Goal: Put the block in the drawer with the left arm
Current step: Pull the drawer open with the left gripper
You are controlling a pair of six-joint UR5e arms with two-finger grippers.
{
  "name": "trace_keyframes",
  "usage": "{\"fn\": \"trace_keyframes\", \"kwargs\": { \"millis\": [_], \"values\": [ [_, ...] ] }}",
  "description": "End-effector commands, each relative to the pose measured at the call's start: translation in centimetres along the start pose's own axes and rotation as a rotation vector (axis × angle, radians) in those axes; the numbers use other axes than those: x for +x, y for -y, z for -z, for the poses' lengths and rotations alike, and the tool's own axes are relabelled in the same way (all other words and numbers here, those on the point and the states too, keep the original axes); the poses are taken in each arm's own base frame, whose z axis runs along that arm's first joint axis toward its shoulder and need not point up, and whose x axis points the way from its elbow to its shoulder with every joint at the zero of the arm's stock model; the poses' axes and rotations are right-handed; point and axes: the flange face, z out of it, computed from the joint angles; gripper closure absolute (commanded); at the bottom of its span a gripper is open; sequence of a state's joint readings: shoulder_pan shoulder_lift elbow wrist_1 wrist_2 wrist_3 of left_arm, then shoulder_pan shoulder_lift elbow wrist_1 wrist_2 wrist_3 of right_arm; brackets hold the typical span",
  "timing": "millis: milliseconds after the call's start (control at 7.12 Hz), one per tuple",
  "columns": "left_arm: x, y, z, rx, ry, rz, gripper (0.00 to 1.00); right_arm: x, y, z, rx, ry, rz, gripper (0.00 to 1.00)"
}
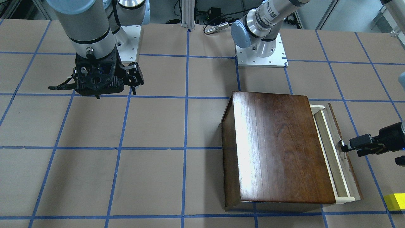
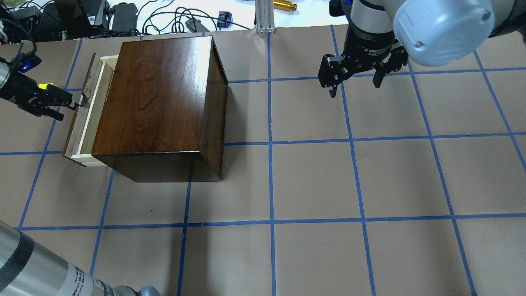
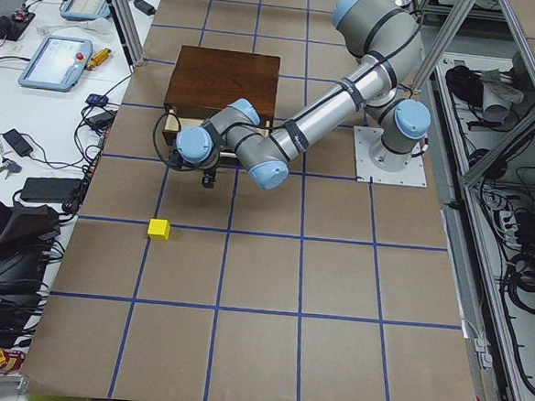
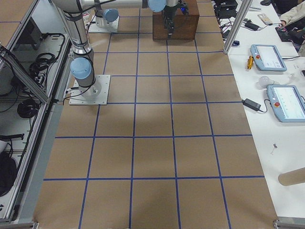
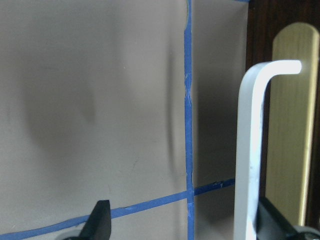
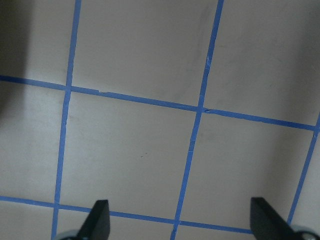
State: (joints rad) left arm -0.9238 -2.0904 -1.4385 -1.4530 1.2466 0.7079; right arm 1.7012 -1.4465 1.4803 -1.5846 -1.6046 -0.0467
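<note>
The drawer is pulled partly out of the dark wooden cabinet, and its pale wood tray shows. My left gripper is level with the drawer's front. In the left wrist view it is open, with the white handle between its fingers, close to the right one. The yellow block lies on the table beyond the drawer's front, apart from the gripper; it also shows in the overhead view and the left view. My right gripper is open and empty, above bare table.
Cables and power bricks lie along the far table edge behind the cabinet. The left arm's base plate stands near the cabinet. Operator tablets lie on a side bench. The table is brown with blue tape lines.
</note>
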Motion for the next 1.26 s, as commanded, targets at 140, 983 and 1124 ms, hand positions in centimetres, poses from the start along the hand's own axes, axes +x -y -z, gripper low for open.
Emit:
{"fn": "trace_keyframes", "kwargs": {
  "millis": [140, 983, 1124],
  "values": [
    [-2.3, -0.8, 0.8, 0.02, 0.005, 0.025, 0.0, 0.0, 0.0, 0.0, 0.0, 0.0, 0.001, 0.0],
    [-0.8, -2.3, 6.2, 0.061, 0.09, 0.005, 0.0, 0.0, 0.0, 0.0, 0.0, 0.0, -0.001, 0.0],
    [0.1, -2.9, 7.6, 0.056, 0.123, 0.001, 0.0, 0.0, 0.0, 0.0, 0.0, 0.0, -0.001, 0.0]
  ]
}}
